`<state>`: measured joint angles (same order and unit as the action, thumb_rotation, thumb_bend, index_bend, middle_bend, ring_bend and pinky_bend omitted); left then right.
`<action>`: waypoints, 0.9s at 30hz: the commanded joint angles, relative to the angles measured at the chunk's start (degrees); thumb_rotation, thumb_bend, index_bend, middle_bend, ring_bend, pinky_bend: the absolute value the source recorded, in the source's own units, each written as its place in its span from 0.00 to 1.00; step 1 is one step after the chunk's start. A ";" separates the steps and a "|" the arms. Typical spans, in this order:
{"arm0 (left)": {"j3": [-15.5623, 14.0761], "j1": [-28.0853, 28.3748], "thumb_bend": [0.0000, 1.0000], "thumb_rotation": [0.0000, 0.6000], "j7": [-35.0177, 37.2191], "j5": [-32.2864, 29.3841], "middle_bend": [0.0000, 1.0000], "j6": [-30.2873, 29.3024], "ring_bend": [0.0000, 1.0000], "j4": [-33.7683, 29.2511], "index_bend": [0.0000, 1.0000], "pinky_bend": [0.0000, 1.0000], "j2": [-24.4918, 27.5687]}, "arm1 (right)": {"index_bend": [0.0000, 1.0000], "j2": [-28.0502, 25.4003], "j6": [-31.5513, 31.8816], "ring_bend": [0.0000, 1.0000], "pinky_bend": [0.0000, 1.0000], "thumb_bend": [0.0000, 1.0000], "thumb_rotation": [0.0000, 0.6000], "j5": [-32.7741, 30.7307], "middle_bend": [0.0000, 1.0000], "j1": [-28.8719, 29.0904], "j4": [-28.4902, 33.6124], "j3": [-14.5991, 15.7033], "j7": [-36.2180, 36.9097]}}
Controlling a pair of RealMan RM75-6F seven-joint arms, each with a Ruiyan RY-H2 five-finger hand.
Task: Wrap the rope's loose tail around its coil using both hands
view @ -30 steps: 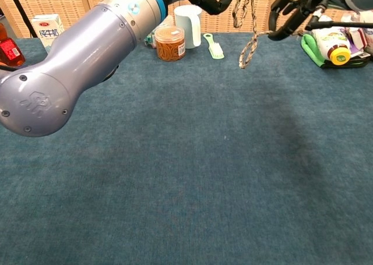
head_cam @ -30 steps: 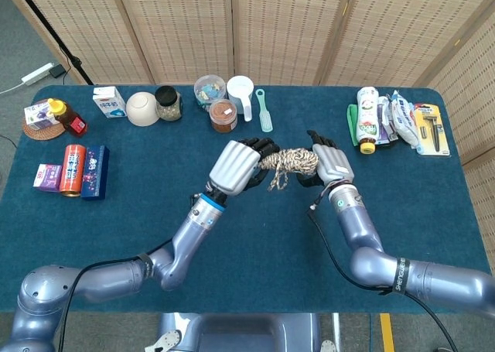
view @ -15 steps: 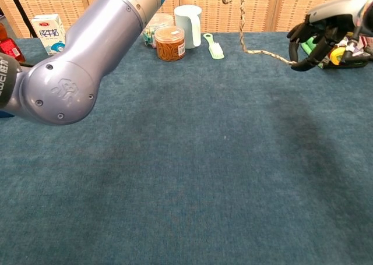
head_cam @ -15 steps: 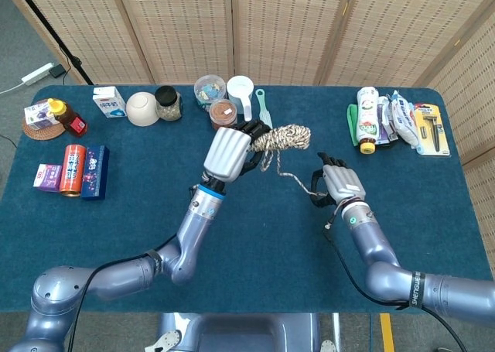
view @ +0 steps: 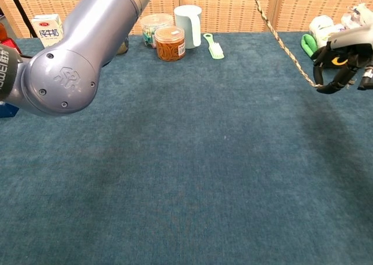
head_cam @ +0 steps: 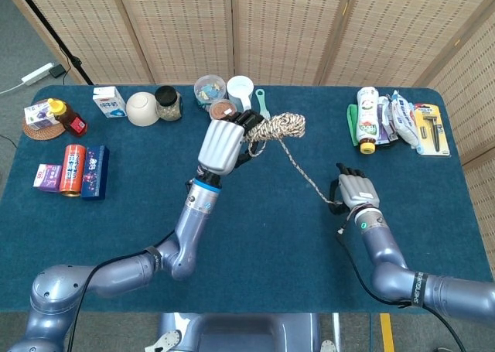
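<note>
Left hand (head_cam: 222, 145) raised above the table, fingers curled round the tan-and-white braided rope coil (head_cam: 280, 125), holding it aloft over the far middle of the surface. Right hand (head_cam: 357, 191) low and well apart to the right, fingers curled in, pinching the end of the rope's loose tail (head_cam: 305, 176); chest view shows the tail end caught in its fingers (view: 326, 89). Tail runs taut in a straight slant from coil down to right hand.

Step in hand, by my reading: tail still being drawn out from the coil. Next move calls for the right hand to draw the tail further away from the coil while the left keeps the coil steady; slack would loosen the wrap.

Surface: dark teal cloth-covered table (head_cam: 255, 244). Jars, a white cup (head_cam: 240, 89) and cartons along the far edge. Woven cane screens (head_cam: 278, 27) behind.
</note>
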<state>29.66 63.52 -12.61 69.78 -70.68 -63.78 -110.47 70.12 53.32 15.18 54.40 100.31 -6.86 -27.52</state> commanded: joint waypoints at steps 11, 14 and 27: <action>-0.13 -0.14 0.51 1.00 0.74 -0.97 0.41 0.02 0.46 1.06 0.56 0.60 0.53 | 0.75 0.40 0.42 0.00 0.00 0.64 1.00 1.01 0.00 -1.34 -0.59 1.56 -0.47; -0.20 -0.13 0.51 1.00 0.95 -1.15 0.41 0.11 0.46 1.23 0.56 0.60 0.65 | 0.75 0.53 0.36 0.00 0.00 0.64 1.00 0.98 0.00 -1.56 -0.72 1.89 -0.68; -1.05 -0.47 0.51 1.00 1.30 -1.23 0.41 -0.09 0.46 1.12 0.56 0.60 0.96 | 0.75 0.15 0.21 0.00 0.00 0.64 1.00 1.21 0.00 -1.83 0.06 2.02 -1.03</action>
<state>28.61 63.06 -11.33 68.55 -70.77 -62.66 -109.51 70.28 53.52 16.38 52.57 100.37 -4.85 -28.54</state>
